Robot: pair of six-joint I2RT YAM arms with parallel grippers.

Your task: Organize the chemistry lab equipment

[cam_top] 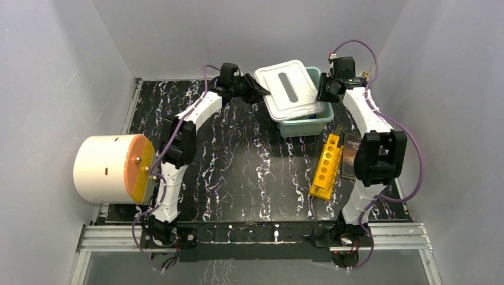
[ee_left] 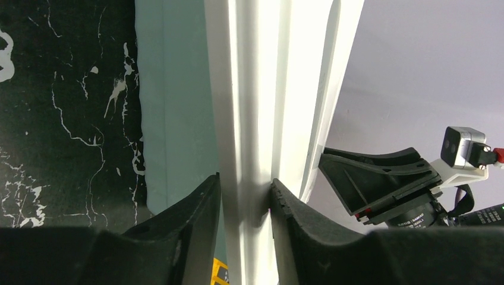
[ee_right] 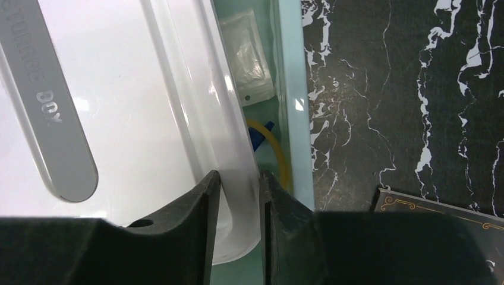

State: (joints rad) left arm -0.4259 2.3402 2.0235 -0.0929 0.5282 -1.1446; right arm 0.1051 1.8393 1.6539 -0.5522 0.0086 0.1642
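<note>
Left end effector (ee_left: 245, 202) and right end effector (ee_right: 239, 196) are pinching the white lid (cam_top: 288, 89) over the teal box (cam_top: 306, 126), white packet (ee_right: 246, 56) lying inside; closing is not yet done.

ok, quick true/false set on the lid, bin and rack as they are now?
1. The left gripper and right gripper each clamp the lid by its rim. True.
2. The lid sits square on the bin, closing it. False: it is skewed, and part of the bin is uncovered.
3. The rack is inside the bin. False: it lies on the table by the right arm.
4. A white packet lies in the bin. True.
5. The cylinder is at the table's right side. False: it is at the left.
</note>
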